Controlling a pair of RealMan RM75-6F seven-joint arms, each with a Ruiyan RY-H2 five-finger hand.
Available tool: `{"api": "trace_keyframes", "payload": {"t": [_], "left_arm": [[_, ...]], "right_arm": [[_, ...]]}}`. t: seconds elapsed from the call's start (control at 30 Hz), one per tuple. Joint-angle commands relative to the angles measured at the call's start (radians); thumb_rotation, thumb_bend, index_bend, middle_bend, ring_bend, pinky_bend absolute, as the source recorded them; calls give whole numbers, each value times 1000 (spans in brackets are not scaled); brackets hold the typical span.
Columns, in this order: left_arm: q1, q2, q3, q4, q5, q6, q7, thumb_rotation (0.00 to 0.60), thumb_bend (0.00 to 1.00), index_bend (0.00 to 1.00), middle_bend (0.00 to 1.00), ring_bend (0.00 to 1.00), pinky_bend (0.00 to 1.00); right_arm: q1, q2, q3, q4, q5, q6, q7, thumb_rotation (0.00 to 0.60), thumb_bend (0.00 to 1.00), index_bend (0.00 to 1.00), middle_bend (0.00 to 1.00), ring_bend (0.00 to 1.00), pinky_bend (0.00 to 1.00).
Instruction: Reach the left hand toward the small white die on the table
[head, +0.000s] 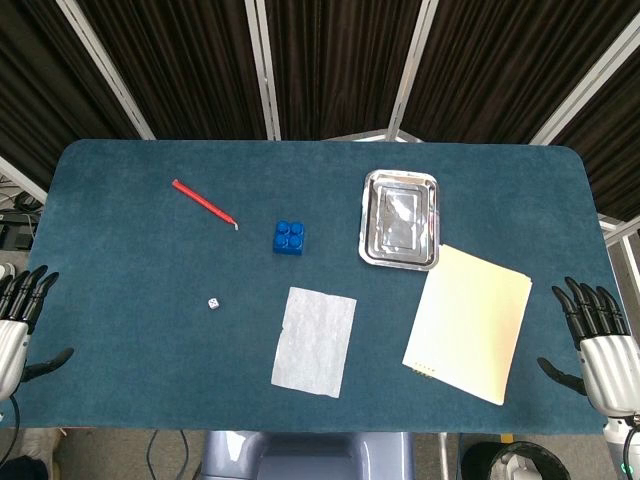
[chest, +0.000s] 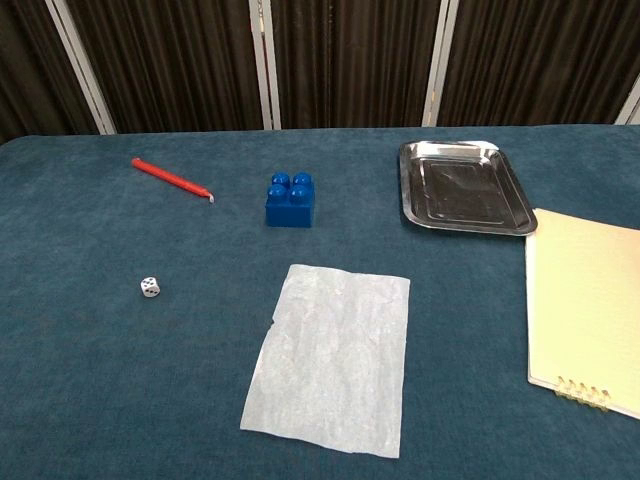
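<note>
Starting the reach, your left hand (head: 20, 320) waits at the frame's lower left, fingers spread and empty, so carry it rightward toward the die (head: 212, 303).

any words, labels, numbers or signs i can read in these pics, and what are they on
No readable words, labels or brand marks on anything.
The die: dark pips show on its faces in the chest view, too small to count.
The blue building block, red candle, metal tray, white paper sheet and cream spiral notebook: no print visible.
</note>
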Motion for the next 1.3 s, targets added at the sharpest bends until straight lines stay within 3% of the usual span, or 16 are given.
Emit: {"api": "trace_keyframes", "payload": {"t": [0.03,0.17,0.2,0.23,0.27,0.3,0.33,0.37,0.4,0.47,0.53,0.63,0.77,0.97,1.3], "left_arm": [[1,0,1,1,1,1,-2,600,0,0,0,0,0],[-1,-3,3,6,0,-6,-3,600,0,0,1,0,0],[-2,-5,4,7,-2,-11,-3,600,0,0,51,33,3],[-7,-10,2,8,-5,-18,2,600,0,0,252,198,124],[-12,-21,-5,11,-5,-17,9,600,21,0,501,422,366],[-21,-40,-13,17,-3,-19,12,600,68,0,682,590,564],[-33,-59,-11,17,-6,-45,3,600,190,0,864,784,839],[-51,-73,-6,14,-11,-82,-10,600,370,0,936,878,970],[-72,-85,-3,11,-17,-126,-18,600,496,0,967,918,998],[-112,-105,-4,4,-40,-205,-12,600,764,0,999,970,1000],[-176,-127,-12,-24,-105,-339,-8,600,843,0,1000,976,1000],[-267,-164,-46,-43,-232,-494,26,600,859,0,1000,977,1000],[-383,-284,-67,17,-464,-649,185,600,859,0,1000,977,1000],[-437,-364,-56,72,-605,-689,225,600,865,0,1000,977,1000],[-460,-431,-35,130,-598,-655,214,600,865,0,1000,977,1000]], "right_arm": [[1,0,0,-1,1,-2,-1,600,0,0,0,0,0],[3,0,1,-3,3,-7,-2,600,0,0,0,0,0],[4,0,1,-4,2,-8,-2,600,0,0,0,0,0],[4,0,0,-5,0,-9,-3,600,0,0,0,0,0],[5,0,0,-8,0,-9,-3,600,0,0,0,0,0],[5,1,1,-11,0,-9,-3,600,0,0,0,0,0],[6,1,3,-14,1,-8,-3,600,0,0,0,0,0],[6,2,4,-16,3,-9,-4,600,0,0,0,0,0],[7,2,6,-17,6,-11,-5,600,0,0,0,0,0],[8,2,7,-18,12,-16,-8,600,0,0,0,0,0],[11,0,9,-17,23,-27,-12,600,0,0,0,0,0],[17,-2,14,-13,41,-44,-14,600,0,0,0,0,0],[33,-6,26,-3,75,-81,-18,600,0,0,0,0,0],[45,-13,29,8,103,-116,-21,600,0,0,0,0,0],[48,-14,30,10,112,-122,-19,600,0,0,0,0,0]]}}
